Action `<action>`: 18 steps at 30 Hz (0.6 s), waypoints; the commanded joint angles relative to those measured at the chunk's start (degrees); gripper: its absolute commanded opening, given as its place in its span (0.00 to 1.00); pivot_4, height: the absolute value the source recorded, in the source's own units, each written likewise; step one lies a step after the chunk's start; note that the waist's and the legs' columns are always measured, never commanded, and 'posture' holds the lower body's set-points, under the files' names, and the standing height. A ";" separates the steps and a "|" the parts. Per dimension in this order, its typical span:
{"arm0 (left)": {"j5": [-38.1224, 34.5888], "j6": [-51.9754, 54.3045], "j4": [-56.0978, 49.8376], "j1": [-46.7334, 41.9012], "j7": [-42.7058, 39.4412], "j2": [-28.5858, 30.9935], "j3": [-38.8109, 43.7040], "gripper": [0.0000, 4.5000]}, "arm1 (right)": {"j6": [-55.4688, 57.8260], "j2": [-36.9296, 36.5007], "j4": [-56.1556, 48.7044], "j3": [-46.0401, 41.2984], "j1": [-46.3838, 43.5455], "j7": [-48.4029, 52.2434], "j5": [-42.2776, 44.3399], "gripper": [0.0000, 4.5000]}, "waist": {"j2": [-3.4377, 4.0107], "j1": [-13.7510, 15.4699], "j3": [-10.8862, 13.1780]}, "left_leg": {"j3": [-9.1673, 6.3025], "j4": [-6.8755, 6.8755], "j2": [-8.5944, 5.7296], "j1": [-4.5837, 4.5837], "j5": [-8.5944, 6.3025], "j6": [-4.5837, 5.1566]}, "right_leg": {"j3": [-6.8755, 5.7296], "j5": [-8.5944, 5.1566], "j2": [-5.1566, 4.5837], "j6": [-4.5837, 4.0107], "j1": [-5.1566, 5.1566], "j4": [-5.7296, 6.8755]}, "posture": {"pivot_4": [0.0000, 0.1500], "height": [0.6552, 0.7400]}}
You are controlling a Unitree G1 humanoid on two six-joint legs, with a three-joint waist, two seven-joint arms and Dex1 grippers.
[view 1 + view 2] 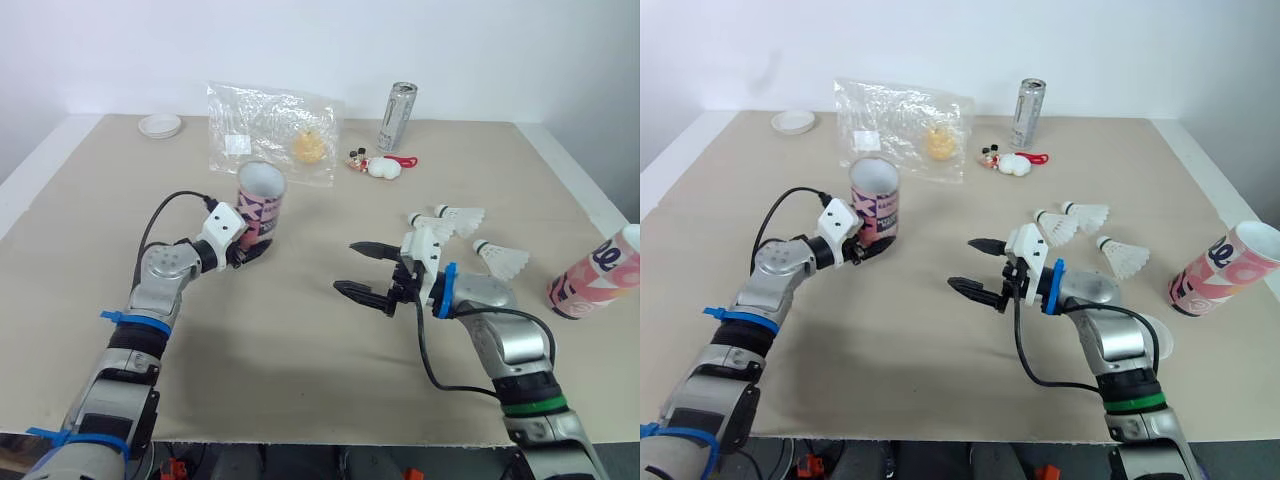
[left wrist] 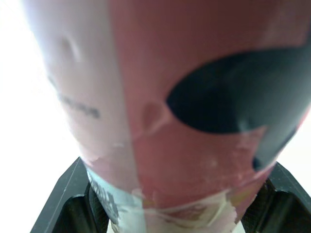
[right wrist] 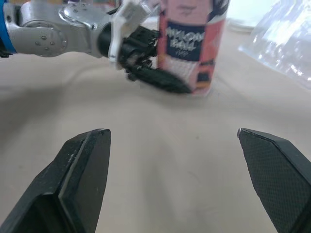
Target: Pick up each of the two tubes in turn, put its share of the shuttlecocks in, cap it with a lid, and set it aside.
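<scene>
The right hand [image 1: 346,268] is held spread while the upright tube [image 1: 262,203], likely light and crushable, is pinched low by the left hand [image 1: 248,251].

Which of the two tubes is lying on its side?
The far-right tube, beyond the shuttlecocks, lies on its side; the other tube stands upright in the left gripper.

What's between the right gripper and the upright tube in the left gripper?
Only bare table separates right gripper from upright tube; left gripper clamps it. Right wrist view shows it.
</scene>
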 commanded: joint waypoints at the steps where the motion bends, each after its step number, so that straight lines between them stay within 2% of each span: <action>1: 0.61 -1.10 -6.12 -0.44 -9.50 2.94 -4.34 0.63 | 0.48 -0.32 -6.92 -3.02 1.89 0.39 5.19 1.00 | 0.00 -0.04 0.00 | 0.00 0.01 0.00 0.01 0.00 0.00 | 0.00 -0.01 0.00 0.02 0.00 0.00 | 1.00 1.00; 9: 5.22 0.36 -6.09 -8.46 -24.29 4.90 -13.94 0.63 | 0.47 -4.19 -12.64 -4.07 6.19 3.24 7.82 1.00 | -0.02 0.05 0.01 | -0.01 0.11 0.00 0.00 0.01 0.02 | -0.01 -0.04 0.01 0.11 0.02 0.02 | 1.00 1.00; 18: 5.89 5.68 -5.70 -14.23 -34.22 3.71 -18.31 0.63 | 0.05 -7.25 -15.38 -6.13 10.27 2.21 8.63 1.00 | -0.02 -0.08 0.01 | -0.02 0.07 0.02 -0.01 -0.03 0.09 | -0.03 -0.18 0.03 0.07 -0.01 0.04 | 1.00 1.00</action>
